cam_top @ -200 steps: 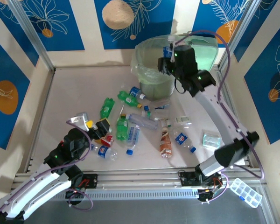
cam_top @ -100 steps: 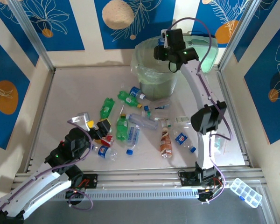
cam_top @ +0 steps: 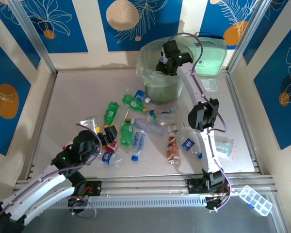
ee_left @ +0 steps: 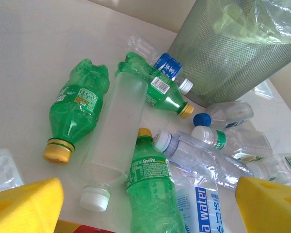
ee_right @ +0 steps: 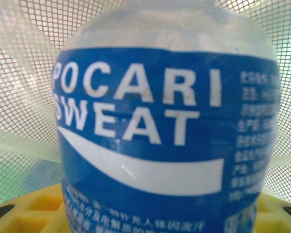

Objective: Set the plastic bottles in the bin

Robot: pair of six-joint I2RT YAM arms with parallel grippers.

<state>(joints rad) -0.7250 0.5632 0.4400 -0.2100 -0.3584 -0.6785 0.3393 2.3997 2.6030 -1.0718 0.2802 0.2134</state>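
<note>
I see the right gripper pinched on a Pocari Sweat bottle, arm stretched far out with the wrist tipped into the bin mouth. The wrist cam reads the label against mesh, the top cam gives the reach, and the left gripper is spread wide, held well above the table, facing the green bottles.

Left arm is held above the table, reaching forward; left tool fingers spread wide. Right arm stretched far forward, right tool clamped on a Pocari Sweat bottle.
</note>
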